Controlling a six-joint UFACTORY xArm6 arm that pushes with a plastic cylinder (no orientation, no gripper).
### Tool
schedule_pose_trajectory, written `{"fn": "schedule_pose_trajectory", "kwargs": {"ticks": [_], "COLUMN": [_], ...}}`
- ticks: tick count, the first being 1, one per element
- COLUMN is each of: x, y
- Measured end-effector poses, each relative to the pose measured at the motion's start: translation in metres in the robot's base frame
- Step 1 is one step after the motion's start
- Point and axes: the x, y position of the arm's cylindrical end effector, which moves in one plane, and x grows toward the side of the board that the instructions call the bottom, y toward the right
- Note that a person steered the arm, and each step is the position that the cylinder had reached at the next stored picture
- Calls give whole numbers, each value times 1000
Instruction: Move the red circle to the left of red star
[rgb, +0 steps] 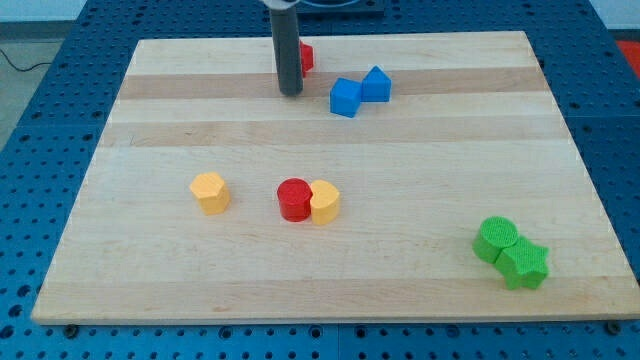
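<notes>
The red circle (294, 199) stands near the middle of the wooden board, touching a yellow block (324, 202) on its right. The red star (306, 58) is near the view's top, mostly hidden behind the dark rod; only its right part shows. My tip (290, 92) rests on the board just below and left of the red star, far above the red circle.
A yellow hexagon-like block (210, 192) sits left of the red circle. Two blue blocks (346, 97) (376, 84) touch each other right of my tip. Two green blocks (496, 238) (524, 264) sit together at the lower right. The board's edge (320, 318) borders blue perforated table.
</notes>
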Motion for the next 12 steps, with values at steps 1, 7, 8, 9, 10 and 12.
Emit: {"fn": "schedule_pose_trajectory", "kwargs": {"ticks": [1,7,8,9,10,12], "x": [56,173,144,155,161,65], "y": [12,20,-4,-10,-27,-62]}}
